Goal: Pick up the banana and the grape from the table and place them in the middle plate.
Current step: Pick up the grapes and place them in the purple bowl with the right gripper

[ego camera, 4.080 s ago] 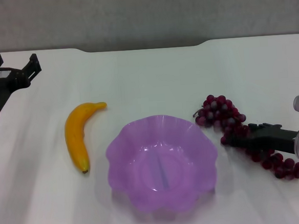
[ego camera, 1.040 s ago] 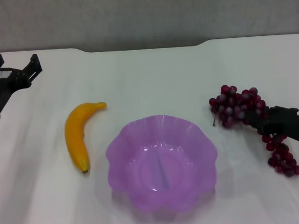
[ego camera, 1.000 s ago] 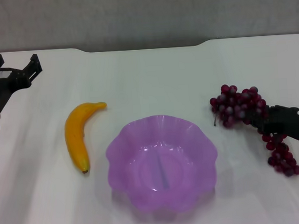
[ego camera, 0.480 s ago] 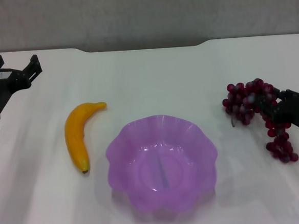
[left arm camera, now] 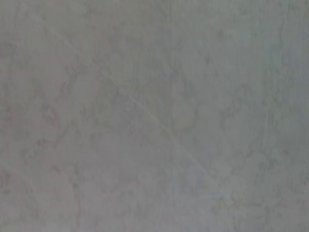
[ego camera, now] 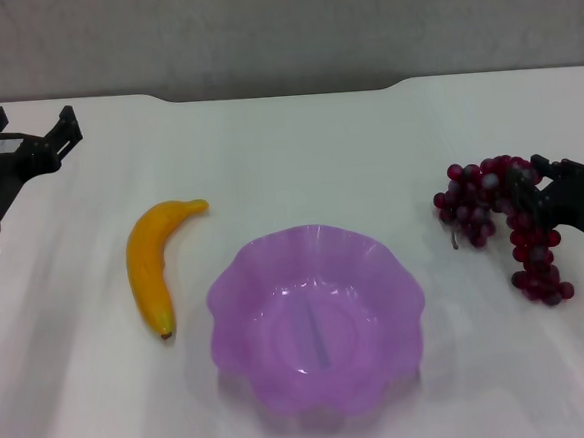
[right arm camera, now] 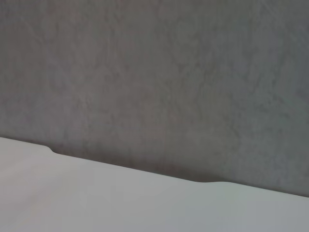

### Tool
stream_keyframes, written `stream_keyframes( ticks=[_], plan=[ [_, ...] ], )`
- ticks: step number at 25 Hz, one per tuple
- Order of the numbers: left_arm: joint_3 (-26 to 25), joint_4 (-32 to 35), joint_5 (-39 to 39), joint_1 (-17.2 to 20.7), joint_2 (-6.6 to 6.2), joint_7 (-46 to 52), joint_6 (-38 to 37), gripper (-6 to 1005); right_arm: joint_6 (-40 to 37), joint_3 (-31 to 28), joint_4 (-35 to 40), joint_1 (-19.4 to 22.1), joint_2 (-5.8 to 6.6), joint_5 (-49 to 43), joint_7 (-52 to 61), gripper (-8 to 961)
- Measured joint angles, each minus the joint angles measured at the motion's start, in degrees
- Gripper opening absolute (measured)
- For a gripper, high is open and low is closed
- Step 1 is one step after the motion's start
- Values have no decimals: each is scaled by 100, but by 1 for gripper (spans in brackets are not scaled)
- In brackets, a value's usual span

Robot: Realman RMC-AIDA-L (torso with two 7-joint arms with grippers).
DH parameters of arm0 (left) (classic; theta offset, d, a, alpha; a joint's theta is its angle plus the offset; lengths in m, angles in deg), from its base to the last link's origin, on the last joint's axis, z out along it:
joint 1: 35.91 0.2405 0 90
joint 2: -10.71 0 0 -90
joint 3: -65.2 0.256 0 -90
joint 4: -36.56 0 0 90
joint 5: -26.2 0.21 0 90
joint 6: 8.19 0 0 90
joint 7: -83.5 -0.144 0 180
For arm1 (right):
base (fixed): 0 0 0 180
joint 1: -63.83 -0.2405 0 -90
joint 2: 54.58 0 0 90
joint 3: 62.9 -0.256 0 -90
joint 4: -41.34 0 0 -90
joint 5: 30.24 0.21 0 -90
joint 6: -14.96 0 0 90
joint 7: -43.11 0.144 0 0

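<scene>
The purple scalloped middle plate (ego camera: 238, 283) sits on the white table (ego camera: 298, 158) in the head view, with nothing in it. A yellow-orange banana (ego camera: 152, 263) lies on the table to its left. At the right, my right gripper (ego camera: 533, 194) is still closing on the dark red grape (ego camera: 499, 213) bunch, which hangs lifted above the table to the right of the plate. My left gripper (ego camera: 24, 137) stays parked at the far left, its fingers spread open and holding nothing.
The table's far edge has a rounded notch (ego camera: 278, 92), which the right wrist view shows as notch (right arm camera: 130, 164). A grey wall fills the left wrist view.
My right gripper has risen off the table with the grape bunch, moving up and to the right. The left arm, banana and plate have not moved.
</scene>
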Motion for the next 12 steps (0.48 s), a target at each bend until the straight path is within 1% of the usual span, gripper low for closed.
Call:
stream_keyframes(
  ticks=[6,12],
  plan=[
    [0,-4,-19,0,0,0,0,893,2,0,-70,39,-15,63,-3,356],
    [0,-13,-19,0,0,0,0,893,2,0,-90,43,-20,68,-6,330]
  ],
)
